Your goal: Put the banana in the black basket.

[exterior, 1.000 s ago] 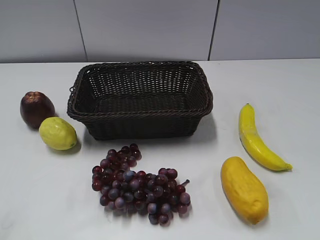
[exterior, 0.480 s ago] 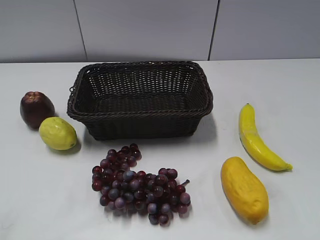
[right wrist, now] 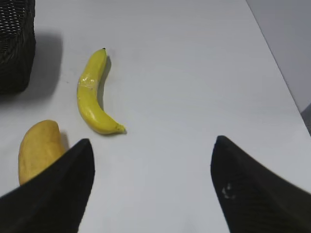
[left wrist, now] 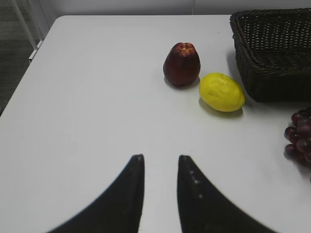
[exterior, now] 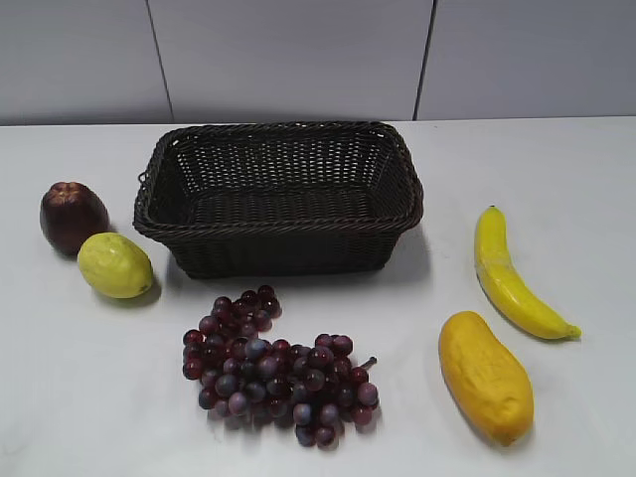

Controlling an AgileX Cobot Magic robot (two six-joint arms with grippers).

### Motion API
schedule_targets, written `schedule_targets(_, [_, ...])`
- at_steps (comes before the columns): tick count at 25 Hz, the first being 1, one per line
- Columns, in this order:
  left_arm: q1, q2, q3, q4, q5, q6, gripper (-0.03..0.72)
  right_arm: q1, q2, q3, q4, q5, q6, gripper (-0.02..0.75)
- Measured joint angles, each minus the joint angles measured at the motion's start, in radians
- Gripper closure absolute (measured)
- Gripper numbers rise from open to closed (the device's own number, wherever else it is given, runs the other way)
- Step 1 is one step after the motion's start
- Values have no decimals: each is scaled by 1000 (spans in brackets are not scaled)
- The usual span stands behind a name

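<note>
The banana (exterior: 512, 277) lies on the white table to the right of the black basket (exterior: 279, 195), apart from it; the basket holds nothing. In the right wrist view the banana (right wrist: 92, 94) lies ahead and left of my right gripper (right wrist: 153, 147), which is wide open with nothing between its fingers and hangs above bare table. The basket's corner (right wrist: 15, 43) shows at the top left there. My left gripper (left wrist: 160, 158) hangs over bare table, its jaws a narrow gap apart with nothing between them. Neither gripper shows in the exterior view.
A fat yellow-orange fruit (exterior: 485, 376) lies just in front of the banana. A grape bunch (exterior: 278, 370) lies in front of the basket. A lemon (exterior: 115, 265) and a dark red fruit (exterior: 73, 216) sit left of the basket. The table's right edge (right wrist: 279, 73) is near.
</note>
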Motion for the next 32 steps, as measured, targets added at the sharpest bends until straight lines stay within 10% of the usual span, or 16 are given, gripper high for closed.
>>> schedule_targets(18, [0,0,0,0,0,0,458,0,775,-208,58,-153,-44,146])
schedule_targets(32, [0,0,0,0,0,0,458,215,1219,-526,76,-123,47,146])
